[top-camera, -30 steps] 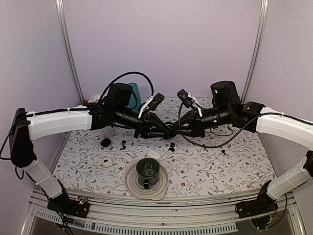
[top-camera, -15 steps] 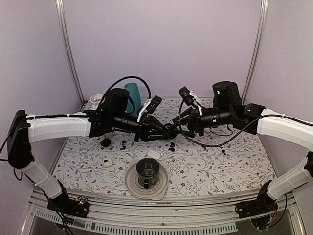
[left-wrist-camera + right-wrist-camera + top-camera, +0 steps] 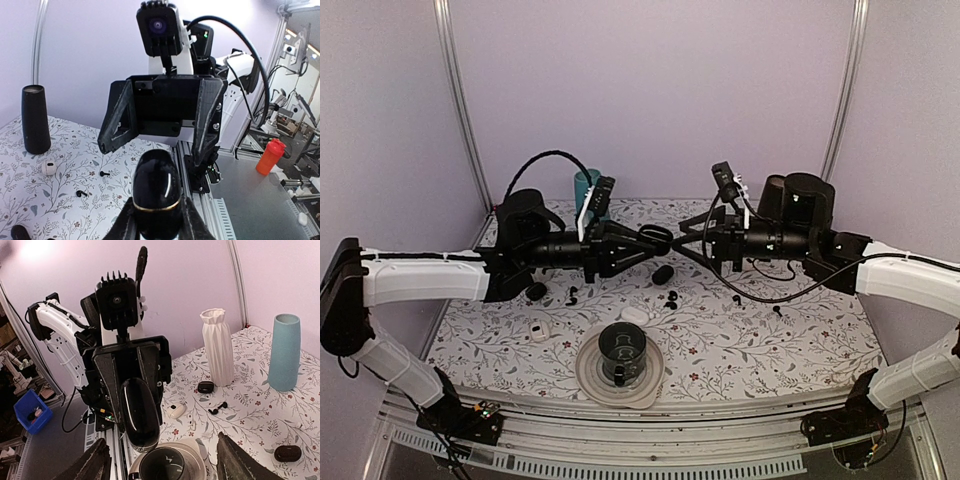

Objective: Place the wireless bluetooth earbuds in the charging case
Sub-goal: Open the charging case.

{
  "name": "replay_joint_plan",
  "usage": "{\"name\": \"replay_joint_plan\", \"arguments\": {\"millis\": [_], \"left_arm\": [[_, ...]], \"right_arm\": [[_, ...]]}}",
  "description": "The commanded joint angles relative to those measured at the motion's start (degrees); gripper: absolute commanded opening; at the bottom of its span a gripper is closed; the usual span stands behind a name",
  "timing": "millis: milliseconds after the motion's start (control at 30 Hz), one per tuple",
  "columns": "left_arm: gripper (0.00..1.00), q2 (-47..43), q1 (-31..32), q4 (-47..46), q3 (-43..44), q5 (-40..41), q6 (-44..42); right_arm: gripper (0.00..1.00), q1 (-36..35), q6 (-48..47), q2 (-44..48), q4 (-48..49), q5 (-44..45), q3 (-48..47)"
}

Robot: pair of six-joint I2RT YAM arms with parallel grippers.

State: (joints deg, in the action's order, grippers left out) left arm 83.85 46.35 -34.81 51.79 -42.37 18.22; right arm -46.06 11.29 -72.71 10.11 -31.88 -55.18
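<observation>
near edge, plate bearing a dark cup; beyond, black earbuds loose on the floral table; above, left gripper clamped on a glossy black charging case, facing right gripper, jaws spread wide, empty; rear, teal vase.

No readable lettering, label, brand or number on anything in view (black case included).

The right pincer, which met the left pincer over mid-worktop a second ago, has spread its jaws wide and risen a little, while the left pincer has risen too, carrying the black charging case with it.
</observation>
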Motion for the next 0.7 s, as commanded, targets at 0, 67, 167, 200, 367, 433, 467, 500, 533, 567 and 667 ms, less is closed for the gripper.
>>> {"name": "replay_joint_plan", "arguments": {"millis": [0, 67, 167, 200, 367, 433, 467, 500, 533, 567, 667], "left_arm": [[0.0, -1.6, -0.5, -10.6, -1.8, 3.0, 5.3], [0.0, -1.4, -0.5, -11.9, -1.9, 3.1, 6.3], [0.0, -1.5, -0.5, -12.6, -1.9, 3.4, 6.8], [0.0, -1.6, -0.5, -12.8, -2.0, 3.5, 6.8], [0.0, -1.9, -0.4, -12.8, -1.5, 3.0, 6.9], [0.0, -1.8, -0.4, -12.8, -1.5, 2.5, 6.9], [0.0, -1.8, -0.4, -12.8, -1.5, 2.1, 6.8], [0.0, -1.7, -0.4, -12.8, -1.6, 1.9, 6.7], [0.0, -1.8, -0.5, -12.9, -1.7, 1.5, 6.5], [0.0, -1.9, -0.5, -13.1, -1.8, 1.1, 6.4], [0.0, -2.3, -0.4, -13.1, -1.9, -0.4, 5.9]], "right_arm": [[0.73, 0.2, 4.3, -0.9, 10.3, -1.9, 0.0], [0.73, 0.1, 4.8, -1.9, 11.4, -2.4, -0.7], [0.73, 0.0, 5.1, -2.8, 12.8, -2.6, -1.7], [0.73, 0.1, 5.1, -3.1, 13.0, -2.7, -2.1], [0.73, 0.0, 4.7, -4.0, 12.8, -1.8, -2.9], [0.73, 0.0, 4.9, -4.4, 12.7, -1.4, -3.3], [0.73, 0.0, 5.0, -4.5, 12.7, -0.8, -3.4], [0.73, 0.0, 5.4, -4.6, 12.7, -0.4, -3.5], [0.73, 0.0, 5.6, -4.8, 12.6, 0.3, -3.6], [0.73, 0.0, 5.7, -4.9, 12.2, 1.0, -3.8], [0.73, 0.0, 6.2, -5.0, 11.7, 3.8, -3.9]]}}
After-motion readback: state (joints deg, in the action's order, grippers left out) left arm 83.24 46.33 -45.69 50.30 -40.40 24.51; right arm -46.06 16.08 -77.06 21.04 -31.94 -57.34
